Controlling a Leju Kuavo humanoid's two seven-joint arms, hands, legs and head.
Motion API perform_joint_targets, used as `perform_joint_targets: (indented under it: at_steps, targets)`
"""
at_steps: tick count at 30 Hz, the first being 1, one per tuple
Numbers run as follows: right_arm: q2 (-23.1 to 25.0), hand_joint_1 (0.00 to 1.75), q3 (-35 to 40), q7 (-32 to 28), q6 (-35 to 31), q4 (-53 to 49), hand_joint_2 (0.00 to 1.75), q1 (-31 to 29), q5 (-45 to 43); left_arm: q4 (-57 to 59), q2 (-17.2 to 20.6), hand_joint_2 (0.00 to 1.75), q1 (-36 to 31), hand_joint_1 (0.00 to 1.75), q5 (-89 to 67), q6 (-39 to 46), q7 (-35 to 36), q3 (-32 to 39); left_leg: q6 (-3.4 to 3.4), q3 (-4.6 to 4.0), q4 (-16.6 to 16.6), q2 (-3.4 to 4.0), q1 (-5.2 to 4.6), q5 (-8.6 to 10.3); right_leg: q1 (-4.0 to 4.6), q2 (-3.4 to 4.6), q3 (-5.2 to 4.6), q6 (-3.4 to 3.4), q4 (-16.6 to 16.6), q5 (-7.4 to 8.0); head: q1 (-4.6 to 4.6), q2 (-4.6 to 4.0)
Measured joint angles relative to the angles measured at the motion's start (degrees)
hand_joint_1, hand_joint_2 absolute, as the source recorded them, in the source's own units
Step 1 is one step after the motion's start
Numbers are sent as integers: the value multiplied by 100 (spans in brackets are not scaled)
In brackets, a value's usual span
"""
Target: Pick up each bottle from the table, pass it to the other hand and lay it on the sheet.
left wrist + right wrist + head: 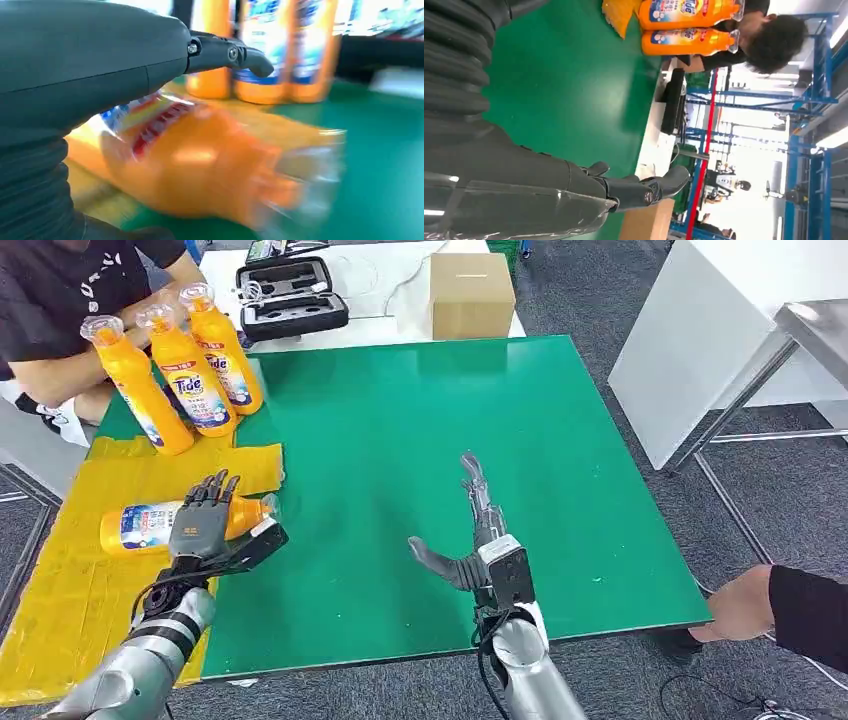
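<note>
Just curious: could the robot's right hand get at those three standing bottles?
Probably not easily. The right hand hovers open over bare green table, while the standing bottles sit at the far left corner.

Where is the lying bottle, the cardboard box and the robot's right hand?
lying bottle (140, 525), head view, on its label.
cardboard box (472, 302), head view, on its front face.
right hand (475, 540), head view, on the middle of the hand.

Grey carpet (600, 300), white table (380, 290)

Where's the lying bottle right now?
Head view, left side: the lying bottle rests on the yellow sheet, under the left hand, near the three standing bottles.
</note>
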Motion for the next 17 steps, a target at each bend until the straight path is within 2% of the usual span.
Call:
perform_joint_targets:
  at_steps: [2,4,5,6,12,13,15,16,17]
  targets:
    - [-4,0,-48,0,-17,-15,175,61,0,-58,-186,175,41,0,1224,-669,-1051,291,0,-2,0,-2,-1,0,-1,-1,0,0,0,0,2,0]
    - [-9,0,-139,72,24,-113,175,211,0,-445,-412,175,264,0,2413,-1847,-1478,448,3,-3,0,-3,-7,-3,-5,-1,2,1,-1,-1,2,0]
    - [-20,0,-216,133,92,-205,175,319,0,-896,-509,175,489,0,3075,-2524,-1450,396,1,-4,0,0,-9,-8,-7,-1,1,1,-1,-1,0,0]
    - [-31,0,-271,151,134,-256,175,408,0,-1243,-586,175,673,0,3370,-2794,-1372,328,-3,-6,0,0,-9,-12,-7,0,-2,1,-2,-1,2,0]
    - [-66,0,-483,188,245,-439,175,630,24,-2267,-756,175,1194,0,3983,-2918,-1194,-18,-3,-19,0,2,-7,-16,-2,1,-19,1,-4,-2,-2,0]
    - [-66,0,-507,197,256,-457,175,649,26,-2352,-752,175,1237,0,4140,-3069,-1211,-55,-4,-18,0,3,-6,-15,-1,1,-18,1,-4,-2,0,0]
    - [-85,0,-597,304,348,-553,175,753,-22,-2720,-745,175,1489,0,4860,-3923,-1178,-195,-4,-16,-1,2,-5,-15,1,1,-15,0,-3,-3,-2,0]
    - [-109,0,-657,371,406,-622,0,832,-37,-3004,-728,175,1683,0,5175,-4333,-1109,-292,-5,-17,-2,3,-5,-15,1,1,-14,-4,-2,-6,0,0]
    - [-137,0,-734,424,482,-703,0,926,-55,-3309,-699,175,1913,0,5462,-4703,-1019,-404,-6,-17,-2,4,-4,-17,0,1,-15,-6,-2,-8,0,0]
